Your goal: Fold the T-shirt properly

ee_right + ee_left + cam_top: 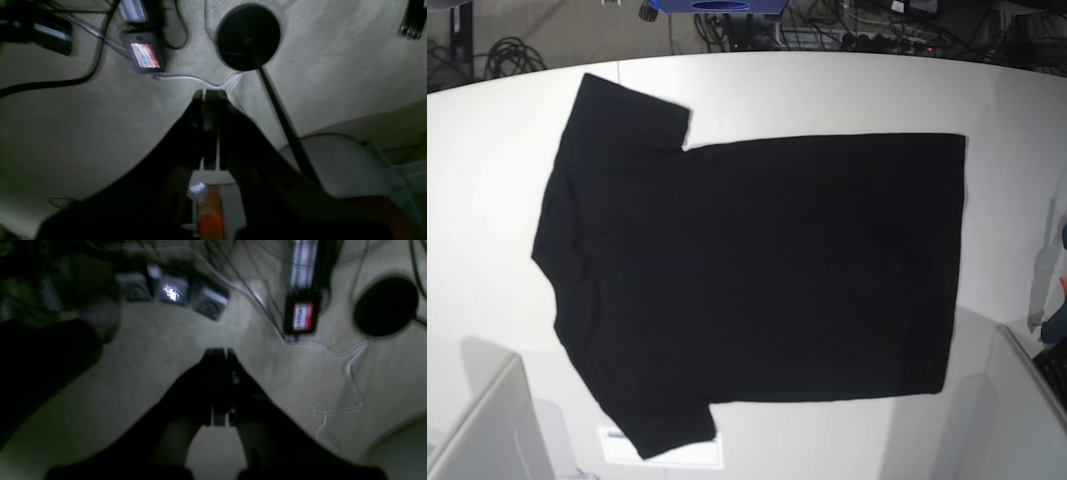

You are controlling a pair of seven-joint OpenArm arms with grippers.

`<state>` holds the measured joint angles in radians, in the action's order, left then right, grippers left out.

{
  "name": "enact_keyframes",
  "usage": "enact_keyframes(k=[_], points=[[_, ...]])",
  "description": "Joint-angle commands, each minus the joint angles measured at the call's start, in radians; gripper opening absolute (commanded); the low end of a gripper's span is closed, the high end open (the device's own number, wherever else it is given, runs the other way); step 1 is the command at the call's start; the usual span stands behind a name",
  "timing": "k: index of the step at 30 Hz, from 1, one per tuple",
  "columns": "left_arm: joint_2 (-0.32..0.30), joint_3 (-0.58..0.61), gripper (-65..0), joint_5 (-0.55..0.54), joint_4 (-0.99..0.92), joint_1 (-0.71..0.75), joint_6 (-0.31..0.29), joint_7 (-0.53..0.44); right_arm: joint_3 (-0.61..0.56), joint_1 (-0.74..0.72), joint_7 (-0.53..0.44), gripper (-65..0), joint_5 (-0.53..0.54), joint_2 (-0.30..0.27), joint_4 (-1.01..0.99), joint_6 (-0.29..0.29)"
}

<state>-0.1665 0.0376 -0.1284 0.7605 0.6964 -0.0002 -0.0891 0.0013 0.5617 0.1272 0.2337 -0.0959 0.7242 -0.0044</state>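
The T-shirt (757, 270) lies spread flat on the white table (827, 90), plain black side up, collar toward the base view's left and hem toward its right, both sleeves out. Neither arm reaches it. The left gripper (218, 351) has its jaws pressed together on nothing, and below it is only beige carpet (150, 350) and cables. The right gripper (211, 93) is likewise clamped empty, a round black stand base (248, 36) just ahead of it. I'd judge the cloth light, limp and quick to wrinkle, so pinch it at a sleeve edge or hem corner, well away from both grippers.
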Motion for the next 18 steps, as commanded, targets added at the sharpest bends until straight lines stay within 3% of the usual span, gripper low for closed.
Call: enact_keyframes(k=[1, 3, 6, 10, 15, 18], points=[[-0.011, -0.034, -65.0, 0.000, 0.066, 0.053, 0.006, -0.021, 0.004, 0.048, 0.013, -65.0, 0.031, -0.026, 0.100, -0.003], [-0.011, -0.095, -65.0, 0.008, 0.187, 0.130, 0.006, -0.022, 0.021, 0.133, 0.068, -65.0, 0.103, -0.048, 0.277, -0.006], [-0.015, -0.172, -65.0, 0.009, 0.388, 0.257, 0.006, -0.024, 0.136, 0.234, 0.159, -65.0, 0.161, -0.048, 0.515, -0.006], [-0.035, -0.236, -65.0, 0.003, 0.670, 0.411, 0.006, -0.022, 0.311, 0.331, 0.249, -65.0, 0.163, 0.014, 0.819, -0.006], [-0.055, -0.304, -65.0, 0.002, 0.954, 0.564, 0.004, -0.022, 0.420, 0.367, 0.351, -65.0, 0.166, 0.045, 1.113, -0.004], [-0.051, -0.368, -65.0, 0.000, 1.109, 0.613, -0.005, -0.022, 0.441, 0.340, 0.355, -65.0, 0.168, 0.052, 1.225, -0.003]])
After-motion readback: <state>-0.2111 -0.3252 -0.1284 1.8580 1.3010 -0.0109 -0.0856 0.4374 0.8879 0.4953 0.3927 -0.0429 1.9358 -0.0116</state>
